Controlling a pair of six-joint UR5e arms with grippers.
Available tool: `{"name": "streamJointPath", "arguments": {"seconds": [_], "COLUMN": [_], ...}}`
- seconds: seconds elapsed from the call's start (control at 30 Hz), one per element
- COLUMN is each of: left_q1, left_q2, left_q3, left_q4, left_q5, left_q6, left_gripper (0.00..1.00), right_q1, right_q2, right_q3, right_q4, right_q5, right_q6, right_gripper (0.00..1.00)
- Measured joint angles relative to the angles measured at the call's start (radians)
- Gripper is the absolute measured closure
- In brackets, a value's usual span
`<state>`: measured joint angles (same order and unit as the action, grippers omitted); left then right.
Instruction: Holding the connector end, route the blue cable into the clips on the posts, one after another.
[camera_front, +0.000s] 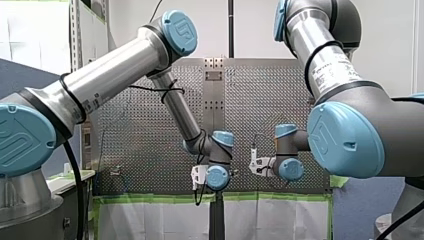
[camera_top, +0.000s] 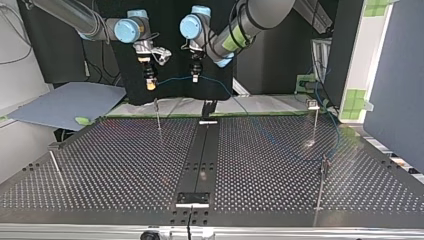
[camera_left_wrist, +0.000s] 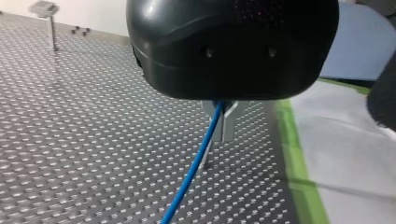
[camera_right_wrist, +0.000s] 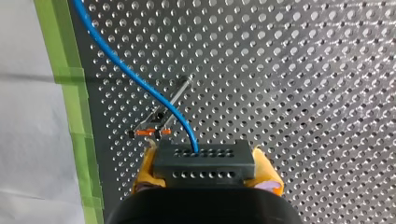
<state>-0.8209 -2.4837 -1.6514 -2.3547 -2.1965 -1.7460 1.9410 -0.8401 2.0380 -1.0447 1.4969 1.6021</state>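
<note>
The right gripper (camera_right_wrist: 205, 164) clamps the black connector (camera_right_wrist: 204, 161) of the blue cable (camera_left_wrist: 191, 164). The left gripper (camera_left_wrist: 222, 126) appears closed around the cable, above the table (camera_left_wrist: 93, 140).

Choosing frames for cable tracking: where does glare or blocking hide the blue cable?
Right wrist view: no glare, blue cable plain down to the connector in my right gripper. Left wrist view: my left gripper's black body covers where the cable meets it. Top view: sheen on the table at the view's right washes the cable faint.
</note>
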Motion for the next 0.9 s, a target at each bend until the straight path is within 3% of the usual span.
{"name": "streamJointPath", "arguments": {"seconds": [0.27, 0.53, 0.73, 0.9], "left_q1": [-0.024, -0.040, -0.044, -0.046], "left_q2": [-0.067, -0.095, -0.146, -0.173], "left_q3": [0.069, 0.149, 0.206, 0.254], "left_q4": [-0.022, -0.026, -0.047, -0.031], "left_q5": [-0.005, -0.006, -0.007, -0.015], "left_q6": [-0.056, -0.113, -0.133, -0.139], "left_gripper": [1.00, 1.00, 1.00, 1.00], "right_q1": [-0.007, -0.019, -0.043, -0.068], "right_q2": [-0.001, 0.000, 0.006, 0.040], "right_q3": [0.000, 0.000, -0.002, -0.009], "right_q4": [0.036, 0.046, 0.041, 0.015], "right_q5": [-0.007, -0.009, -0.012, -0.033], "right_q6": [-0.016, -0.011, -0.005, 0.002], "right_gripper": [1.00, 1.00, 1.00, 1.00]}}
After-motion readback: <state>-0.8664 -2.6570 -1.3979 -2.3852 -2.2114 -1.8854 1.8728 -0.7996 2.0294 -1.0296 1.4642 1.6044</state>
